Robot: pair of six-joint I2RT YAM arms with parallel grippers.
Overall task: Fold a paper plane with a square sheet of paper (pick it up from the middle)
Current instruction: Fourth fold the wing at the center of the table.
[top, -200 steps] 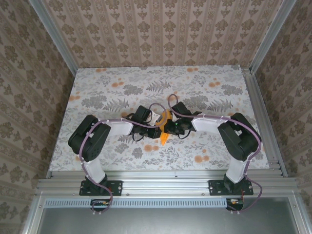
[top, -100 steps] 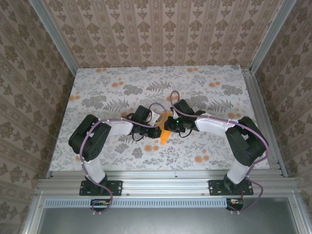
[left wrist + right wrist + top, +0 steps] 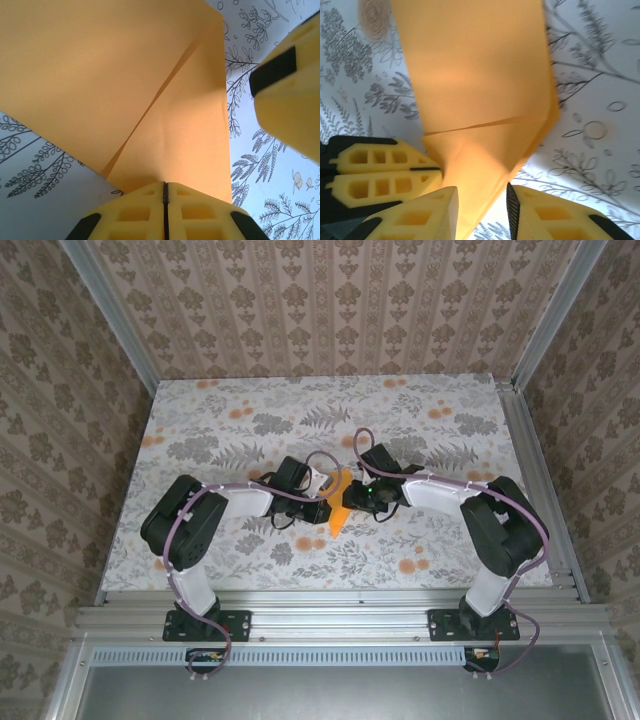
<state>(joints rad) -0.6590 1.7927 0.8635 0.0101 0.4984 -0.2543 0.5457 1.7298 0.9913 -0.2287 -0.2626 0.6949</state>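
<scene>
Folding mid-way, I judge. Floral table (image 3: 480, 450) beneath half-made paper plane (image 3: 338, 518). Plane's near edge pinched in clenched left gripper (image 3: 164, 185) jaws, other edge loose between parted right gripper (image 3: 482, 192) jaws. Next: right closes on flap, presses crease flat.

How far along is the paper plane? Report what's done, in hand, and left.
Done: the orange paper is folded to a narrow point, overlapping flaps creased. In hand: the left gripper is shut on its edge; the right gripper straddles it, jaws apart. Left: likely final creasing, then release; how many folds remain can't be told.
</scene>
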